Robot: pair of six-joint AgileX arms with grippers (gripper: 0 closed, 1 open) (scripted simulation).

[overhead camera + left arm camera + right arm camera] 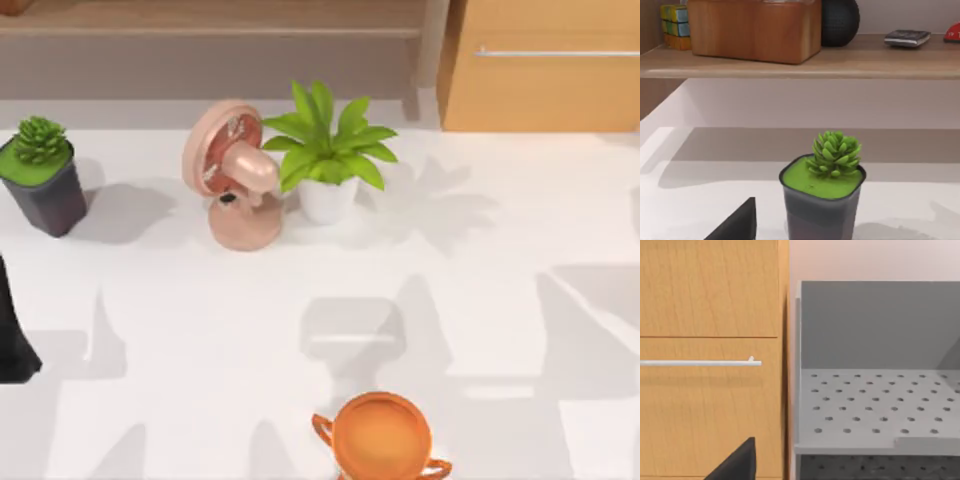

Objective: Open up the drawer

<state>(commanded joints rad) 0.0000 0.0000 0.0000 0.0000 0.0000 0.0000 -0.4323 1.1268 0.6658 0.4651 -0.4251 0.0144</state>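
So the drawer sits in the upper right of the top view, a light orange-tan wood front with a thin silver bar handle running across it. It looks flush with its cabinet, so shut. In the right wrist view the same drawer front takes up the left half of the frame, the handle ending roughly mid-frame, and a grey perforated rack stands just beside the cabinet on the right half.

The left arm pokes in at the left edge of the top view, about halfway down, just a dark shape below the little succulent in the dark pot. Can't tell whether its fingers are apart or together. The left wrist view has a dark finger at the bottom left of the frame and the succulent right ahead in the lower middle, with a wooden shelf across the top carrying a wooden box, a dark ball and some smaller bits.

The right gripper's finger shows as a dark wedge at the bottom left of the right wrist view, in front of the drawer; open or closed, can't tell either.

Elsewhere on the white table: a pink desk fan and a leafy plant in a white pot upper middle, touching or nearly so, and an orange two-handled pot at the bottom centre
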